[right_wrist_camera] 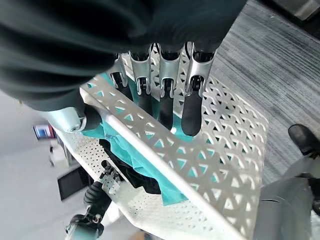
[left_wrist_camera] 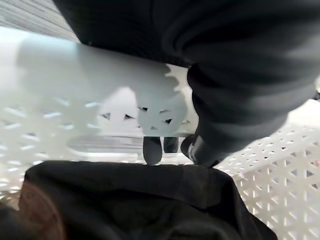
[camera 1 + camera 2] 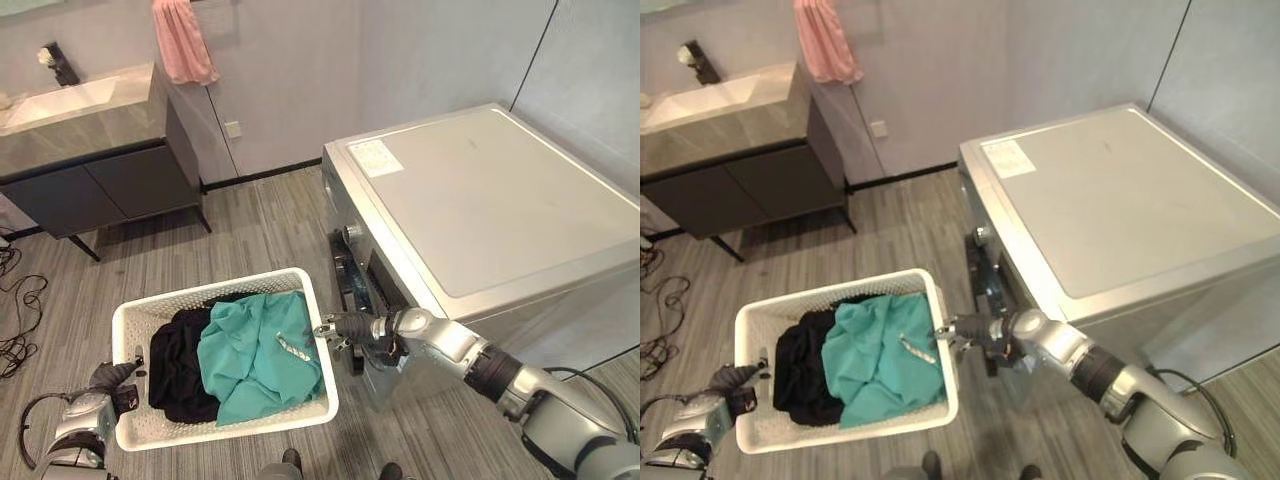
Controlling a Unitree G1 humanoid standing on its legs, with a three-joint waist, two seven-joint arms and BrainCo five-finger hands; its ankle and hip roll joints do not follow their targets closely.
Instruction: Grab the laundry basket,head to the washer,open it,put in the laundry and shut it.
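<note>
Dark-tipped fingers (image 1: 192,116) of our right hand (image 1: 165,95) curl over the white laundry basket (image 3: 322,340)'s rim, gripping it just ahead of the washer (image 3: 480,200), whose door we can partly make out behind that arm. Our left hand (image 3: 112,378) clasps the opposite rim, its fingertips (image 2: 152,150) hooked through the handle slot. Between both hands, teal laundry (image 3: 260,355) partly covers black clothing (image 3: 175,365).

The basket (image 3: 135,325) hangs just beside the washer (image 3: 480,200) front, its right rim close to the washer's dark door (image 3: 350,275), so little room lies between them. Bare floor (image 3: 265,225) stretches well apart toward the vanity (image 3: 95,150) and wall. Clothes (image 3: 255,355) fill the basket's inside.
</note>
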